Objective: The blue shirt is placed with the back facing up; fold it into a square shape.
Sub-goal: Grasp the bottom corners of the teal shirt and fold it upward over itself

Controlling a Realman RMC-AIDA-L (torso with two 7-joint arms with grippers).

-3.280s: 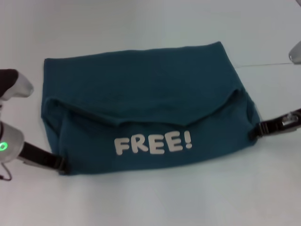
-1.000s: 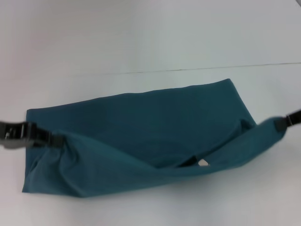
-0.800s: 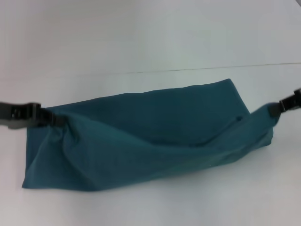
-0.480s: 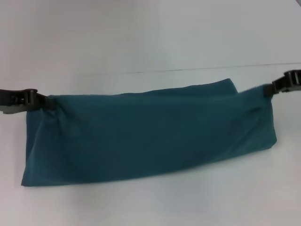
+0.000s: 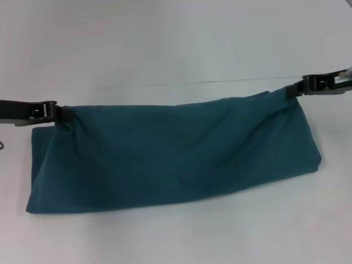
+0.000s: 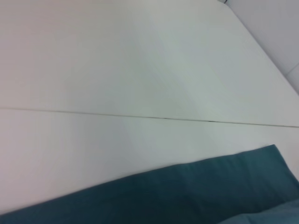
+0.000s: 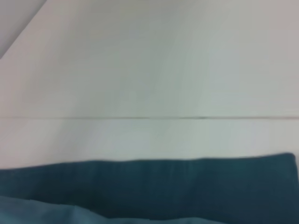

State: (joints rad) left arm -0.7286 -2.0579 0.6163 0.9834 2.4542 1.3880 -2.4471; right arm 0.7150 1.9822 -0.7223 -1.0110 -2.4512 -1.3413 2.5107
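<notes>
The blue shirt point(image 5: 176, 154) lies across the white table as a wide dark teal band, plain side up, doubled over from its near edge toward the far edge. My left gripper point(image 5: 59, 114) is shut on the shirt's far left corner. My right gripper point(image 5: 295, 89) is shut on the far right corner, slightly farther back. Both corners are held well above the table over the far edge of the cloth. Each wrist view shows only a strip of the shirt point(image 6: 187, 196) point(image 7: 149, 186) on the table, with no fingers in sight.
A thin seam point(image 5: 220, 82) runs across the white table point(image 5: 176, 44) just behind the shirt. Bare table surface lies behind and in front of the cloth.
Both grippers have carried the near edge of the shirt up and away from me, over to the far edge. The printed lettering is now folded inside and the cloth's upper layer is lifted off the table.
</notes>
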